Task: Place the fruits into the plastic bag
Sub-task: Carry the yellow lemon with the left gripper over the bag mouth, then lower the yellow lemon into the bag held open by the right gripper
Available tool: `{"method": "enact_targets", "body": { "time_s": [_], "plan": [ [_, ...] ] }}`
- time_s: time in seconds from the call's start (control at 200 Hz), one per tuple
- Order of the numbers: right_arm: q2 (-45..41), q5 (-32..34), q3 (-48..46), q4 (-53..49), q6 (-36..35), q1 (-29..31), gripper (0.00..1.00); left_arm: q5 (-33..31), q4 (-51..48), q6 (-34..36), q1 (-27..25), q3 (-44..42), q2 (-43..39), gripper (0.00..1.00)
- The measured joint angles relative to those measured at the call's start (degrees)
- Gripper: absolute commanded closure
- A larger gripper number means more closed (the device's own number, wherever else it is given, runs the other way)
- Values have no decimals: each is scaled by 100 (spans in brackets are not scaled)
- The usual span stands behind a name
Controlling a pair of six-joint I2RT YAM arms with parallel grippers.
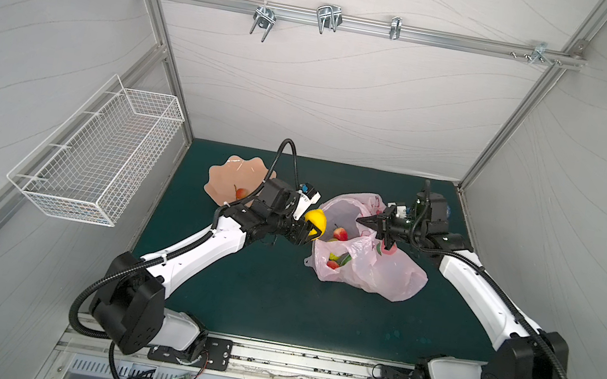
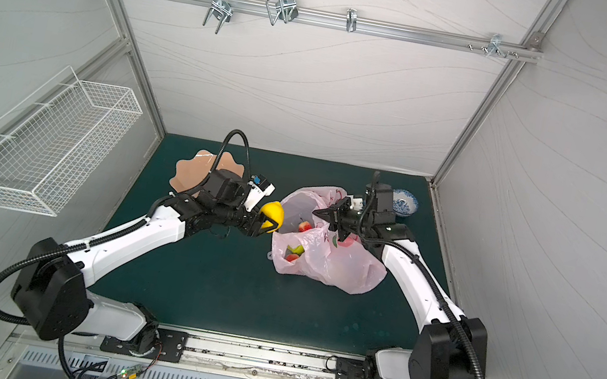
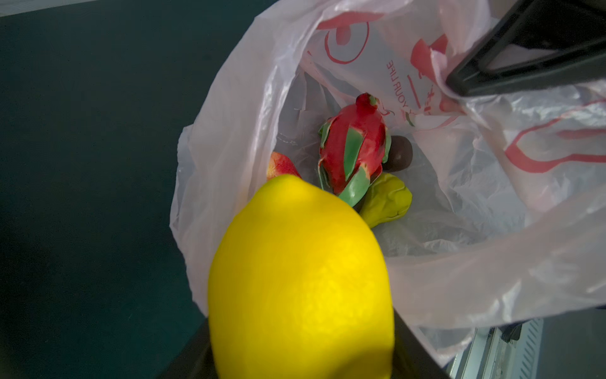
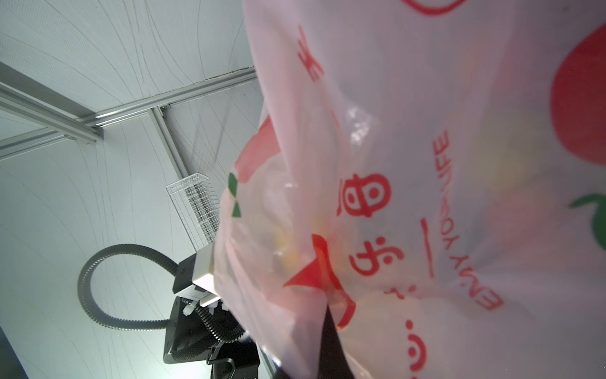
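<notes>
Left fingers (image 1: 312, 228): roughly half open, clamped across the lemon (image 3: 301, 279); you hold it at the left lip of the bag mouth, just above the opening.
Right fingers (image 1: 365, 222): fully closed on the far-right rim of the plastic bag (image 1: 384, 274), holding the mouth up and open toward the left.
Lemon handling: judge it light, rigid and glossy. Expect it to slip, so grip across its middle.
Bag handling: thin, limp film that collapses when released. Hold it only at the rim or the handles.
Bag contents: dragon fruit (image 3: 354, 147), dark round fruit (image 3: 398, 154), yellow-green pear (image 3: 388, 198) and red piece (image 3: 282, 165), all at the bottom.
Outstanding: one small fruit (image 1: 241, 193) lies in the peach scalloped dish (image 1: 224, 176), far left.
Counter (image 1: 253, 295): flat dark green mat.
Room: pale panelled enclosure, with a wire basket (image 1: 98, 150) on the left wall and a blue-and-white bowl (image 2: 404, 202) far right.
</notes>
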Motion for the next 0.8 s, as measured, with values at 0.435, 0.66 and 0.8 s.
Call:
{"method": "enact_targets", "body": {
  "time_s": [0.435,0.66,0.8],
  "plan": [
    [-33,0,-22,0,2,-2,100,-133,302,-72,-306,345,623,80],
    [-33,-2,-22,2,2,-9,100,-44,409,-122,-544,275,619,80],
    [-31,-4,-20,2,2,-11,100,11,448,-173,-741,-20,573,80]
  ]
}}
